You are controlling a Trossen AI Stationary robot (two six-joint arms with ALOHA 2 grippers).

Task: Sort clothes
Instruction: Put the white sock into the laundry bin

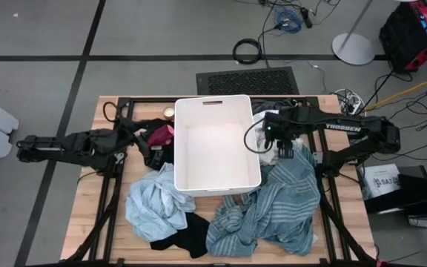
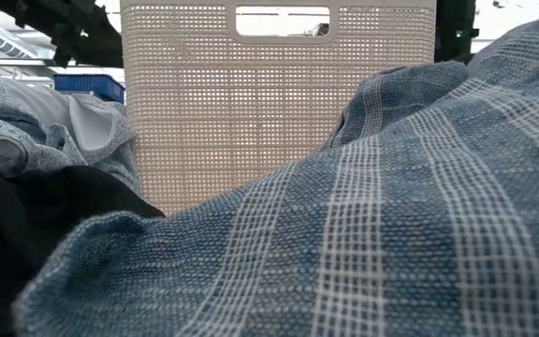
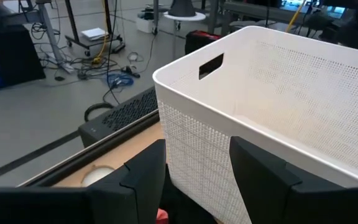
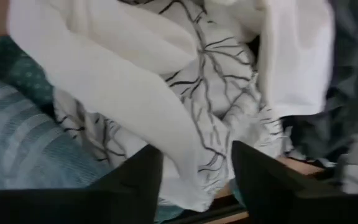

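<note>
Left gripper [image 3: 194, 180], at nine o'clock, extended toward three o'clock, fingers [image 3: 145, 177] parted. Right gripper [image 4: 191, 174], at three o'clock, pointing downward, fingers [image 4: 263, 174] apart.

You see the crumpled teal-grey striped cloth [image 1: 276, 211] lower right, light blue garment [image 1: 153, 204] lower left, black fabric [image 1: 187, 239] between, magenta piece [image 1: 161, 135] centre-left.

The white bin [image 1: 217, 144] hides part of the light blue garment [image 1: 154, 204]; the striped garment [image 2: 372, 243] fills the low view, cut off by its edges.
</note>
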